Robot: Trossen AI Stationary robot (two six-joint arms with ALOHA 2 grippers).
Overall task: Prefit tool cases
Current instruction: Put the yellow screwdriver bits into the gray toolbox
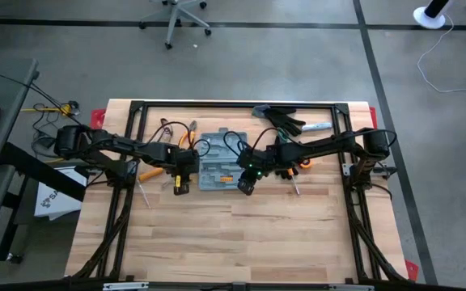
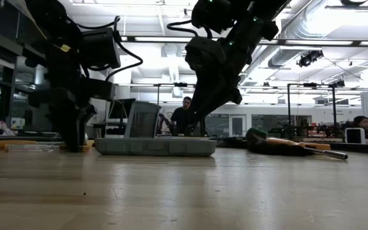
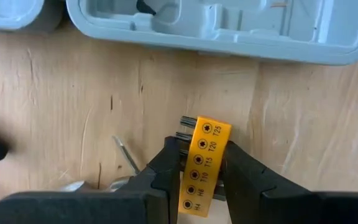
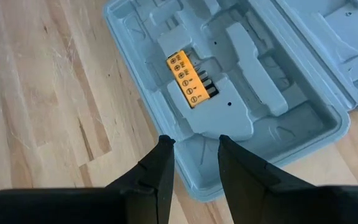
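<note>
Left gripper [image 3: 202, 177]: closed on yellow bit holder [image 3: 205, 163], at table [image 1: 241, 242] level just left of case | Right gripper [image 4: 196, 155]: part open, empty, above case [image 1: 219, 160] near edge | Case: open, table centre, one bit holder [image 4: 187, 79] seated | Step: loading second holder | Next: lift, carry right, align with vacant recess

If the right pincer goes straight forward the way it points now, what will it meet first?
Probably the near rim of the open tool case: the right pincer, with jaws apart and empty, points at it, just short of the yellow bit holder in its tray. The depth is unclear.
</note>
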